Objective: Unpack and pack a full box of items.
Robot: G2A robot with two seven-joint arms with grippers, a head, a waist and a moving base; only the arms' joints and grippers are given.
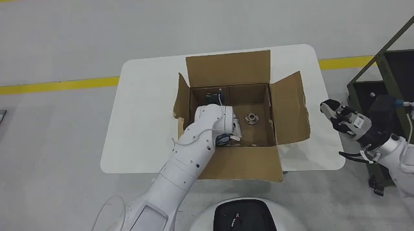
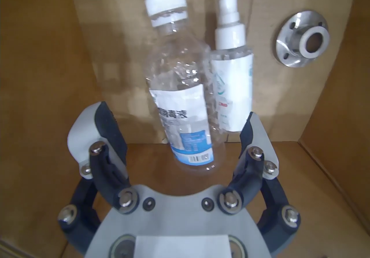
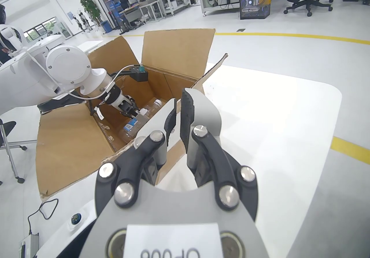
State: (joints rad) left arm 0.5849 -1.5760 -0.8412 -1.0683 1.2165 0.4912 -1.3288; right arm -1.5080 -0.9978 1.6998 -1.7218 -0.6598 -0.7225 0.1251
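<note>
An open cardboard box [image 1: 288, 111] stands on the white table [image 1: 142, 118]. Inside it lie a clear bottle [image 2: 179, 97] with a white cap, a white spray bottle [image 2: 232, 74] beside it, and a metal flange [image 2: 302, 39] [image 1: 251, 118]. My left gripper [image 2: 179, 126] is down in the box, open, with its fingers on either side of the clear bottle's lower half, not pressing it. The left arm [image 1: 207, 131] covers the bottles in the top view. My right gripper [image 3: 177, 114] hangs shut and empty off the table's right side [image 1: 346, 120], facing the box [image 3: 176, 48].
The box flaps stand open on all sides, the right one [image 1: 291, 105] spread toward the right gripper. A dark green cart [image 1: 388, 88] stands right of the table. Bare tabletop [image 3: 274, 114] lies right of the box.
</note>
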